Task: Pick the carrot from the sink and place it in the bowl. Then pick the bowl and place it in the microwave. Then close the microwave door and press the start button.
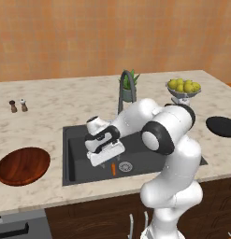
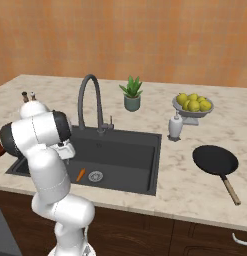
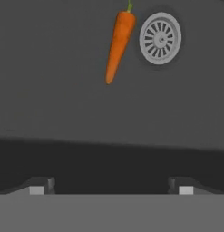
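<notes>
Carrot [image 3: 119, 45] flat on sink [image 1: 79, 163] floor, just beside drain [image 3: 160, 38]; long axis runs alongside it, tip toward cam. Gripper [image 3: 111, 186] wide open, empty, prob. above carrot.

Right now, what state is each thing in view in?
carrot: lying flat on the sink floor beside the drain, not held
sink: dry, faucet not running
bowl: upright on the counter left of the sink, empty
end effector: open, above the sink floor, short of the carrot
fruit bowl: upright, full of yellow-green fruit
pan: flat on the counter, empty
</notes>
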Controlling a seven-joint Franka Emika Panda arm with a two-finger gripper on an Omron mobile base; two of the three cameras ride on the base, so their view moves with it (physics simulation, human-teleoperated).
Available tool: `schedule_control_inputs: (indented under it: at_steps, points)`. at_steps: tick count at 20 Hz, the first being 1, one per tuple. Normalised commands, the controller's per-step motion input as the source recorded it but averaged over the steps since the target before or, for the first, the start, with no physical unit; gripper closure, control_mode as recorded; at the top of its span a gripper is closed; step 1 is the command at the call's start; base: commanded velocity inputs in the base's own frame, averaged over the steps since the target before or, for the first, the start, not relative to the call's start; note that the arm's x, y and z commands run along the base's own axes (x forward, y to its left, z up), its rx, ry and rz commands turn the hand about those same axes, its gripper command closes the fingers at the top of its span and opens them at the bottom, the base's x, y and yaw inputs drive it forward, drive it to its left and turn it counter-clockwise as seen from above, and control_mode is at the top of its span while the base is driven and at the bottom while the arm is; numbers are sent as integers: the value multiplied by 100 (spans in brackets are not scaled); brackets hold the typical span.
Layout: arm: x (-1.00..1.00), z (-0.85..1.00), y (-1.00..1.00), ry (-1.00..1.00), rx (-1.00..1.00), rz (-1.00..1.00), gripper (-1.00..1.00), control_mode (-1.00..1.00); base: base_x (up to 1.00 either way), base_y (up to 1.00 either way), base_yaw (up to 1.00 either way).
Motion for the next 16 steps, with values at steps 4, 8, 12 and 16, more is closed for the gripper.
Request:
schedule_control_inputs:
  at_steps: [4, 8, 12, 16]
  points:
    - [14, -58, 0, 0, -7, -7, -100, -100, 0, 0, 0]
    - [3, -40, -7, 0, -5, -10, -100, -100, 0, 0, 0]
    - [3, -9, -27, -7, -2, -13, -100, -100, 0, 0, 0]
    - [19, -7, -38, -5, 0, -15, -100, -100, 0, 0, 0]
